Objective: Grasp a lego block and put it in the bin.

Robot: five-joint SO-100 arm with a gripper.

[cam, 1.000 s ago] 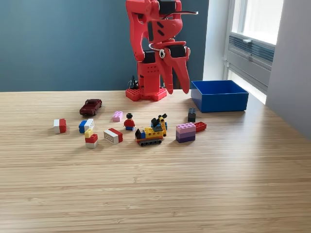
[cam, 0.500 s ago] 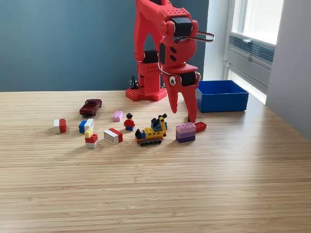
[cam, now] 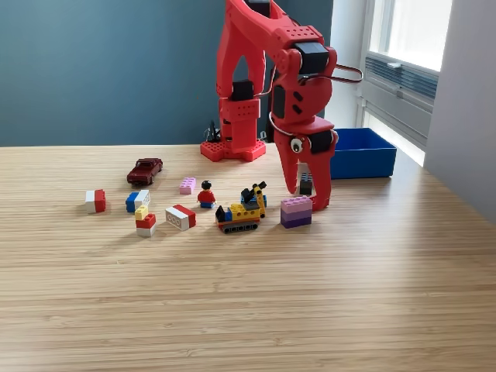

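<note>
Pale wood-grain table (cam: 248, 294) fills the lower frame, with a teal wall behind and a bright window at the upper right. Right of centre, the red gripper (cam: 306, 198) hangs down with its fingers spread, their tips low over the table. A small black lego block (cam: 305, 184) shows in the gap between the fingers; whether either finger touches it cannot be told. Just below and left of the tips sits a pink-and-purple stacked block (cam: 296, 211). The longer finger covers whatever lies directly beside that block on its right.

Behind the gripper, toward the right edge of the frame, stands the blue bin (cam: 370, 159), partly hidden by the arm. Its inside is mostly out of sight from this low angle, so its contents cannot be told.

Further left, pieces are scattered across the middle of the frame: a yellow-and-black tracked vehicle (cam: 242, 211), a small figure in a red top (cam: 206, 194), a pink flat brick (cam: 187, 185), a white-and-red block (cam: 180, 217), a yellow-red-white stack (cam: 145, 222), a blue-and-white block (cam: 137, 201), and a red-and-white block (cam: 95, 201) at the far left. A dark red toy car (cam: 145, 170) sits behind them. The red arm base (cam: 233, 147) stands at the table's back edge, centre.
</note>
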